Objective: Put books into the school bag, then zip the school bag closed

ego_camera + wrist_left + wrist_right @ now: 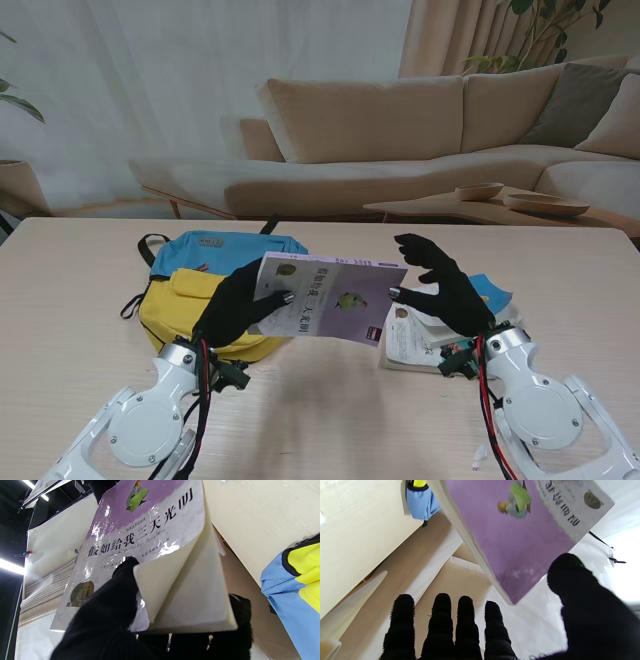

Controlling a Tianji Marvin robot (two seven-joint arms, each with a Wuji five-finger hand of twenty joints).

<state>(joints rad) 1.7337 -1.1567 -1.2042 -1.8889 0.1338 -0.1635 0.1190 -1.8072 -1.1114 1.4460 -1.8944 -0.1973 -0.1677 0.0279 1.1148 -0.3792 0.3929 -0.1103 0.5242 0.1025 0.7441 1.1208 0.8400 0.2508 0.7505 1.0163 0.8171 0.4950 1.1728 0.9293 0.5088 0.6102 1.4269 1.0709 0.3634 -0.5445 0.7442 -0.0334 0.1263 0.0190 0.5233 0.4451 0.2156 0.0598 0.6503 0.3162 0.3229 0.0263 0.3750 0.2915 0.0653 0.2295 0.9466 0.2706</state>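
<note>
A: Left hand, nearest me, pinches the purple book at its left edge, thumb on the cover, other fingers beneath. Book held clear of the table, long axis left to right.

B: Bag?

A: School bag lies flat just left of the book, partly behind that hand.

B: Right hand?

A: Fingers spread, holding nothing, beside the book's right edge, over the book stack.
</note>
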